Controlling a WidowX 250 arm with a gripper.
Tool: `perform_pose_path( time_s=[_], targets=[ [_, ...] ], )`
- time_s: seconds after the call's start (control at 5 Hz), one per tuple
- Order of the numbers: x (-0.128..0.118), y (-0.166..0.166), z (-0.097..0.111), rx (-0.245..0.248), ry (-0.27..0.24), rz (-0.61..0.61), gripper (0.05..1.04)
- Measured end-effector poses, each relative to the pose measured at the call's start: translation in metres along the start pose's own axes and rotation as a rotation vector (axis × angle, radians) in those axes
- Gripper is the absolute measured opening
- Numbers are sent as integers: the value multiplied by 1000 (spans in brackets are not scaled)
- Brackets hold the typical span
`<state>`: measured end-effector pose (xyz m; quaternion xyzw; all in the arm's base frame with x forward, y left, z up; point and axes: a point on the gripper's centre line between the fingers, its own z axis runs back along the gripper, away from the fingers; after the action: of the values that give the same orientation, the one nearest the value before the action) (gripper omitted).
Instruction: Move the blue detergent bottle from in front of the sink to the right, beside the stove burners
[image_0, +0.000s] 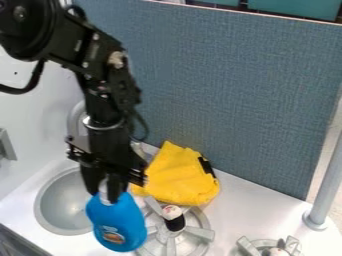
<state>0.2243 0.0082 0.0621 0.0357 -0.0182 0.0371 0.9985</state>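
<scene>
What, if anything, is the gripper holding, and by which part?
The gripper holds the blue bottle by its pale narrow top, one finger on either side, above the wide body.

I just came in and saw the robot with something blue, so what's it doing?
The robot's black gripper has hold of a blue bottle by its white top. The bottle is a bit tilted, in front of a silver burner and beside the round sink. I can't tell if it touches the counter. A bunched yellow cloth lies just behind.
</scene>
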Motion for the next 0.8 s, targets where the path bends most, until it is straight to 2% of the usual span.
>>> perform_pose_path(
  time_s=[0.4, 0.8],
  targets=[
    [0, -59, -7, -53, 59, -71, 433],
    [7, -86, -37, -42, 116, -98, 433]
  ],
)
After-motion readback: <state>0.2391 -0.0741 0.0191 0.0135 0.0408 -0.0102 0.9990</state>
